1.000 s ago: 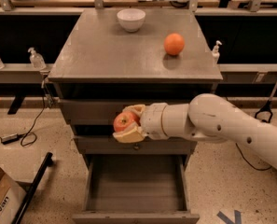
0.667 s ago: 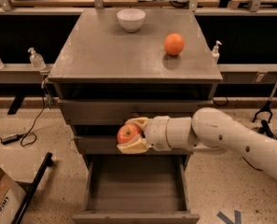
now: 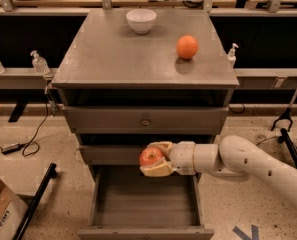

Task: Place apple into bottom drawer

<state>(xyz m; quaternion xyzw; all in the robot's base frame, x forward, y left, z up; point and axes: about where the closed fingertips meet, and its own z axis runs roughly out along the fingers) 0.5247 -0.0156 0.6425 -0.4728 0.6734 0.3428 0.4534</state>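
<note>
Above the open bottom drawer [image 3: 144,201], the gripper [image 3: 155,160] is closed around the apple [image 3: 151,157]; next, it likely needs lowering before release.

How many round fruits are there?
2. The apple sits in the gripper, shut on it, above the open bottom drawer. The orange rests on the cabinet top, right side. The upper drawers could hide more.
</note>
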